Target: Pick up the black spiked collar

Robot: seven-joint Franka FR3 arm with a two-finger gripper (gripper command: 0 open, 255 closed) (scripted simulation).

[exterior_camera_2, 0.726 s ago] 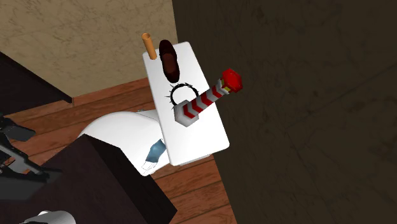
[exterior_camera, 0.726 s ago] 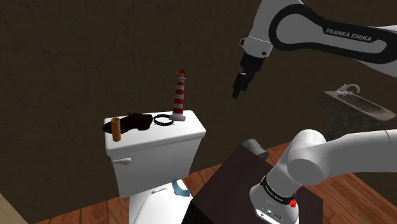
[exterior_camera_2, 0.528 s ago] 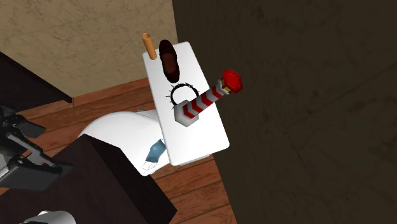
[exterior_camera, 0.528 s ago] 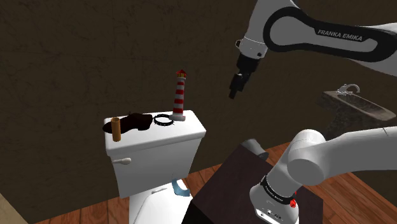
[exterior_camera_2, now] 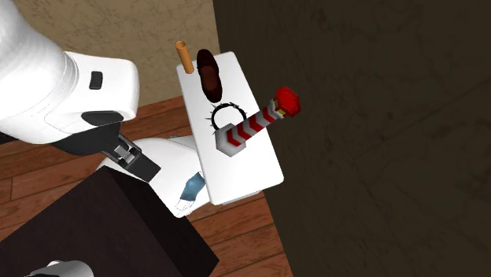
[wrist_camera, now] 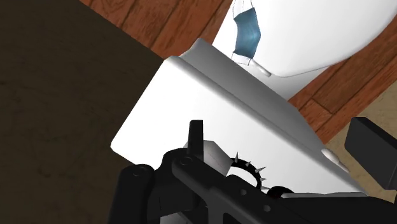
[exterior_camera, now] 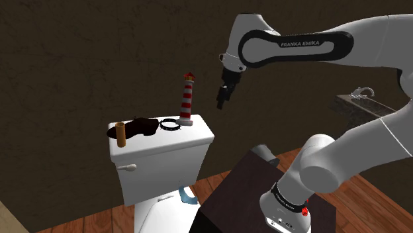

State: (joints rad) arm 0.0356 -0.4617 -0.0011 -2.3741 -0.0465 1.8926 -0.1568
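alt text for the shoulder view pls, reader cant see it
A white robot arm holds its black end effector in the air, right of a white toilet tank. On top of it sit a black spiked collar, a red-and-white striped lighthouse, a dark brown shoe and a brown cylinder.

surface: white toilet tank lid (exterior_camera: 192, 136) | on it — brown peg (exterior_camera: 120, 134), dark shoe (exterior_camera: 140, 125), spiked collar (exterior_camera: 169, 127), striped lighthouse (exterior_camera: 188, 99)
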